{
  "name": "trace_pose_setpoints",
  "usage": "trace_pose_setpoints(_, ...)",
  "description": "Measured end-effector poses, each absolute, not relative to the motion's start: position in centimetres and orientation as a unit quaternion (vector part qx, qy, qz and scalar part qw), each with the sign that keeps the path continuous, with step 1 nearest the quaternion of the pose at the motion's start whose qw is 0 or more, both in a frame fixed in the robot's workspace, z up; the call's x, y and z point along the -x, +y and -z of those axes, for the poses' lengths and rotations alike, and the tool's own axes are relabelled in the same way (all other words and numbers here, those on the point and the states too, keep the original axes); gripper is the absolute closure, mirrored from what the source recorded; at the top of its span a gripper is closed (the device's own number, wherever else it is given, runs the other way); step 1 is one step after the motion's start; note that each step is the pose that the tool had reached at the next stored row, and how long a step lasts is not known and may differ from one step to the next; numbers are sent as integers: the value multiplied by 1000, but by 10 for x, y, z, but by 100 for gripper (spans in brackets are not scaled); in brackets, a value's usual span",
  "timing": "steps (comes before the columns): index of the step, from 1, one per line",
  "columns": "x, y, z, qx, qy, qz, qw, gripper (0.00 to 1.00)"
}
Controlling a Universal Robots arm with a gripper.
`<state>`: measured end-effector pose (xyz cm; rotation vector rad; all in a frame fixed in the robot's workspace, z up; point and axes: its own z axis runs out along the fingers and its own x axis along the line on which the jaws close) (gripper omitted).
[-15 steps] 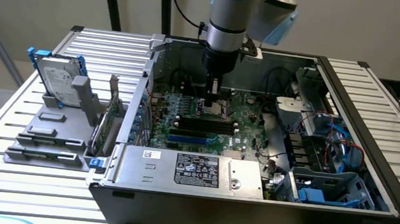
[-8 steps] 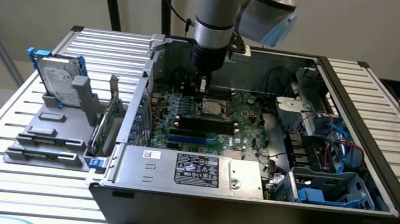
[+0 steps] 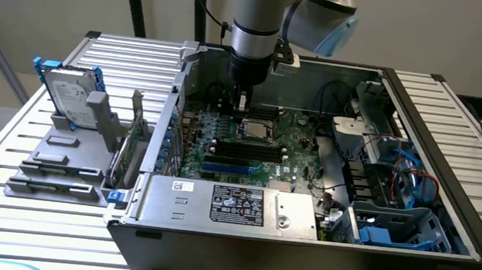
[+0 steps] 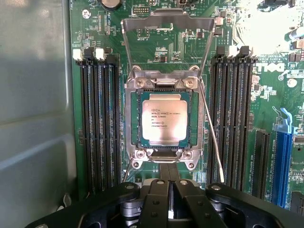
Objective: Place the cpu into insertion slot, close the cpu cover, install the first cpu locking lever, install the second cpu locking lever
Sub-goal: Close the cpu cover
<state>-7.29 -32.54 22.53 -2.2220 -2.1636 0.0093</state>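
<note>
Silver lettered cpu [image 4: 164, 118] in insertion slot [image 4: 130, 124]

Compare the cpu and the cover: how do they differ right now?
The cpu lies flat in the slot; the cover stands swung open, clear of it. The cpu is a solid plate; the cover is a frame with an open middle. Both are square and metallic.

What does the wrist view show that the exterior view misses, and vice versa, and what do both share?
Wrist view: printed text on the cpu, the cover frame standing open, a thin wire lever. Exterior view: the whole computer case, a hard drive beside it, the arm. Both: the cpu seated in its socket, black memory slots.
</note>
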Motion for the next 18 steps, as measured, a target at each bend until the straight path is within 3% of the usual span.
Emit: trace_pose_setpoints(18,53,-326,-230,716,-697,-7,24,89)
